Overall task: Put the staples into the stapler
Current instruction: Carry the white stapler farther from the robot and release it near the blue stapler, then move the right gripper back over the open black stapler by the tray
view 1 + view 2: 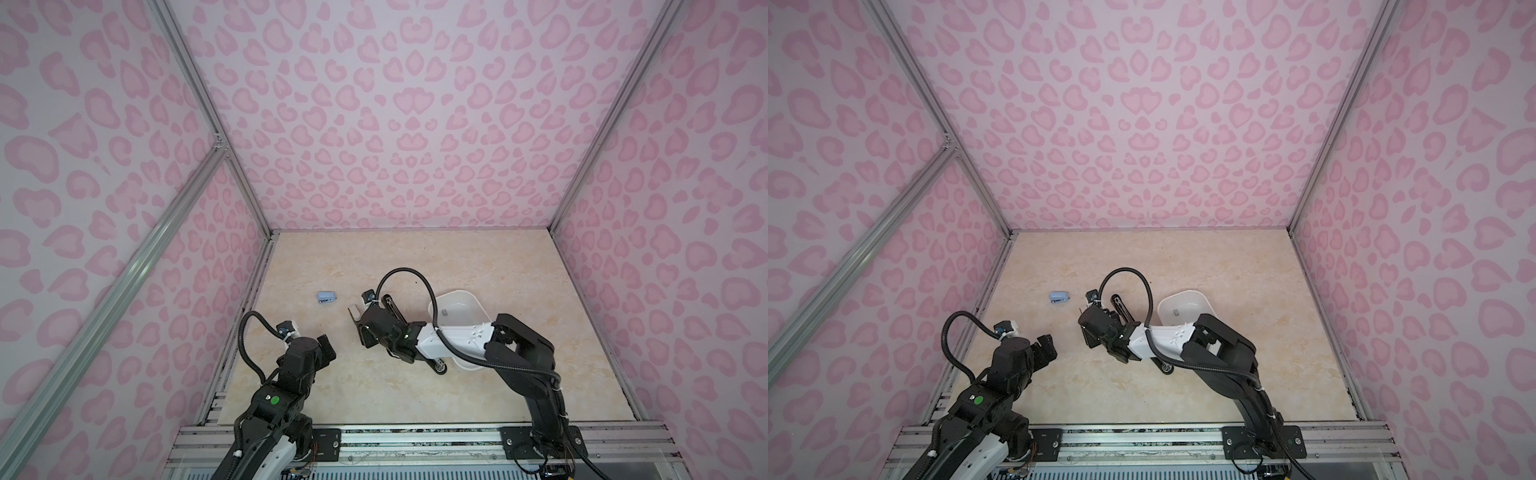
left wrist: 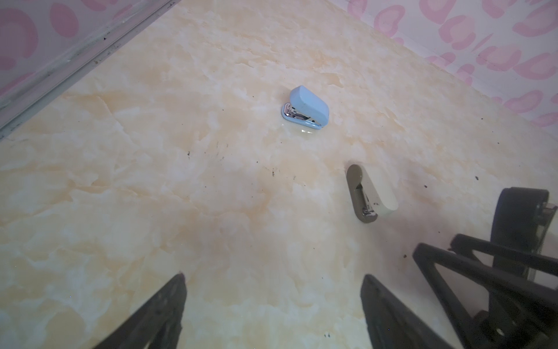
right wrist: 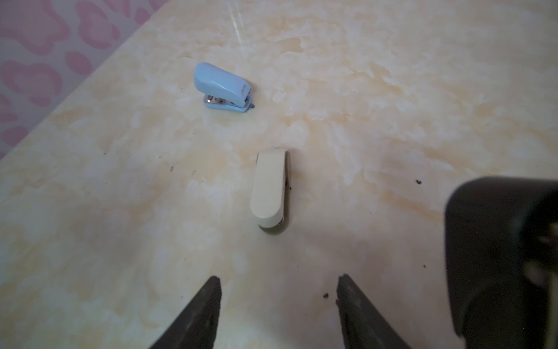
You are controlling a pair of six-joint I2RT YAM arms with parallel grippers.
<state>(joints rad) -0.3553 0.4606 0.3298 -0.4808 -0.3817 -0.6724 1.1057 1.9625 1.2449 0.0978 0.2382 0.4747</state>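
Showing the table (image 1: 478, 257) from above, with both arms reaching in from its near edge.

- **Right hand** (image 3: 278, 297): spread, with the two dark fingers (image 3: 208, 302) apart and nothing between them. It hangs low over the middle of the table.
- **Cream stapler** (image 3: 269, 189): closed and lying flat on the table, just ahead of the right hand's fingertips and touched by neither finger. In the top right view the wrist hides most of it.
- **Blue stapler** (image 3: 223, 86): closed and standing on its base, beyond the cream stapler toward the left wall and apart from it.
- **Black stapler** (image 1: 390, 307): just beside the right wrist and partly under the arm. Whether it is open or closed cannot be told.
- **Staple block** (image 1: 444, 311): one small grey piece lying inside the white tray (image 1: 455, 293) on the right half of the table. It is behind the right hand and well apart from it, and the right forearm crosses the tray's near side. It is the only piece that can be made out at this size.
- **Left hand** (image 2: 273, 290): likewise spread and holding nothing. It is held above the near left part of the table, well apart from the blue and cream staplers and farther still from the tray.
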